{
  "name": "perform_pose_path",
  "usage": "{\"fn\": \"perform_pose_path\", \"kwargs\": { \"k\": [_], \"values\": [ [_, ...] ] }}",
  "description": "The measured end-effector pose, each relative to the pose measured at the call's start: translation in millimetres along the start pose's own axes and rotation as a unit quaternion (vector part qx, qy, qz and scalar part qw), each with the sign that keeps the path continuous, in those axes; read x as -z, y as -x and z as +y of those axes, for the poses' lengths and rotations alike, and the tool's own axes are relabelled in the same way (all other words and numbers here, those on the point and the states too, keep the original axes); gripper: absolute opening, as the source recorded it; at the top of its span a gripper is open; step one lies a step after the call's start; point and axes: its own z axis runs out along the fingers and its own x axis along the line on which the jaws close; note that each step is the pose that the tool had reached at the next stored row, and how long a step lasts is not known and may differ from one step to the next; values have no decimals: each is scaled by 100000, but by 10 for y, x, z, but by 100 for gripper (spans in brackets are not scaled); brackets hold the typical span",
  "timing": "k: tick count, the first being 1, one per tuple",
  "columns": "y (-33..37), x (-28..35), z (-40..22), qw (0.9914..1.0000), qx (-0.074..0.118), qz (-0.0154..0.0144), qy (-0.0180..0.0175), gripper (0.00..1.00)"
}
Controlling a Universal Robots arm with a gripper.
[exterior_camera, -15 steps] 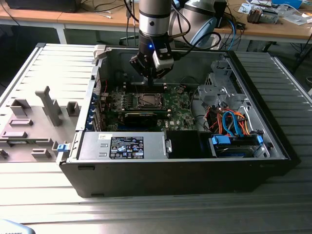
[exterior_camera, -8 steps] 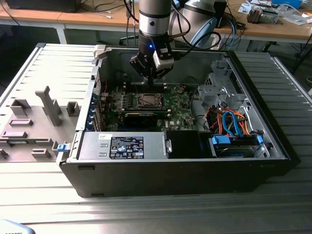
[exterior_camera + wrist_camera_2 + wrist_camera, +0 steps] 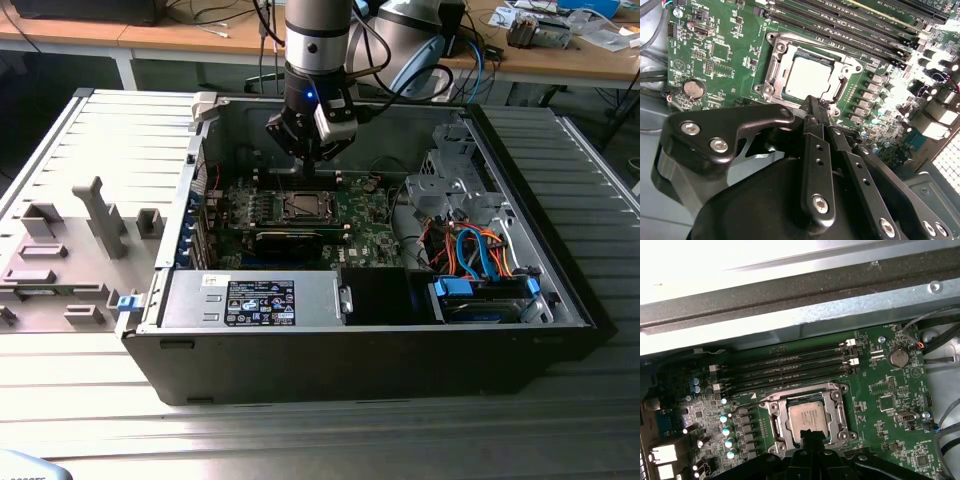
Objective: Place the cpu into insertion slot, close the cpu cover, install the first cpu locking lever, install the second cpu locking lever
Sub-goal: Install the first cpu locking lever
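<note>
Hanging just beside the cpu (image 3: 810, 77) in both wrist views, tool (image 3: 815, 106) pinched closed.

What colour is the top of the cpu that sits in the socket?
Pale silver-grey metal; the cpu shows best in the second wrist view.

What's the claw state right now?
Claw: closed, holding nothing that shows; its tips are at the edge of the CPU socket, where the cpu sits.
</note>
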Motion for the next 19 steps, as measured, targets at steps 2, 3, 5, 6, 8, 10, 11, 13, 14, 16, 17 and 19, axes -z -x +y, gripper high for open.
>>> {"fn": "perform_pose_path", "kwargs": {
  "k": [2,3,5,6,8,10,11,13,14,16,17,19],
  "values": [
    [0,0,0,100000,270,-3,2,11],
    [0,0,0,99999,336,-6,6,11],
    [0,0,0,99999,497,-7,4,11],
    [0,0,0,99998,563,-10,6,11],
    [0,0,0,99997,729,-9,6,11],
    [0,0,0,99995,976,-13,8,11],
    [0,0,0,99994,1071,-16,8,11],
    [0,0,0,99992,1275,-20,13,11],
    [0,0,0,99991,1360,-21,11,11],
    [0,0,0,99989,1507,-22,12,11],
    [0,0,0,99988,1566,-22,14,11],
    [0,0,0,99984,1782,-27,14,11]
  ]
}}
